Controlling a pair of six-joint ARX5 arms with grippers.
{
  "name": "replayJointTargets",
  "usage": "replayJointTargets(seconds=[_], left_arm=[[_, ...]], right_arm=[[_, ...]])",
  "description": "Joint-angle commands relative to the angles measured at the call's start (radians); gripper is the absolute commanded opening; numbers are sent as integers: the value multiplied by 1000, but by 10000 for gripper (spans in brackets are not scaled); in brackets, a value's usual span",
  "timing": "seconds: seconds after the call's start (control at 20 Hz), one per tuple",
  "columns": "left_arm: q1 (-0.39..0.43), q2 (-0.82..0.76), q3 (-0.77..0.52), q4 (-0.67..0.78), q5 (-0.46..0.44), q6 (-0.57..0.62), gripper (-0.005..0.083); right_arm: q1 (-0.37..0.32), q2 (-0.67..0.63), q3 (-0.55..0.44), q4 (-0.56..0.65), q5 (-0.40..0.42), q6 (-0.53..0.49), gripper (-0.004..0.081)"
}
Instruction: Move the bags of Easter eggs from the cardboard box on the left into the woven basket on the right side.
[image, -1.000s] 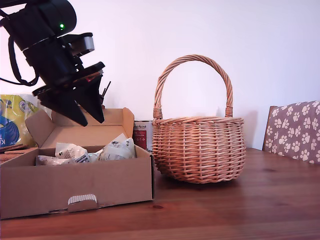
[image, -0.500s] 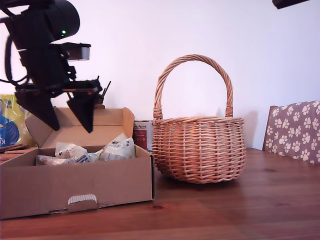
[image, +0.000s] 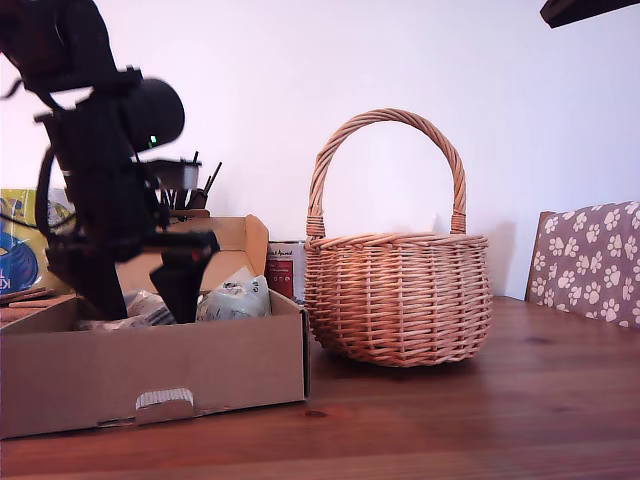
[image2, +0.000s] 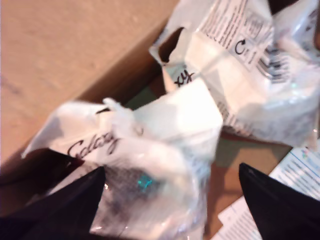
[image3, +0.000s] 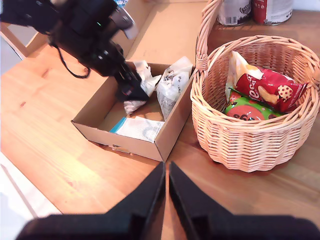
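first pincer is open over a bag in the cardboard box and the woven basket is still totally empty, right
Not quite: the woven basket is not empty. The second wrist view shows a red snack packet and a green packet inside it. The rest holds: my first pincer is open over a bag in the cardboard box.

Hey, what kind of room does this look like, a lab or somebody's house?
Probably a home dining area, not a lab: a wooden table, a chair with paw-print fabric, and a woven basket holding snack packets beside tins.
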Motion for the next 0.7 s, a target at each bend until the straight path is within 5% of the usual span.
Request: replayJointTargets(seconds=[0.0,0.2,0.45,0.65], left_arm=[[-3,57,-12,5,-2,-3,783],[-4,69,-12,25,-2,-2,730],[-4,68,-12,21,-2,18,201],[-4,57,-10,14,-1,37,158]], right_arm=[[4,-2,-16,9,-3,-20,-11],[4,-2,-16,8,-2,-20,-12],[4,-2,-16,8,-1,-20,-12],[4,-2,-16,5,2,-19,-12]])
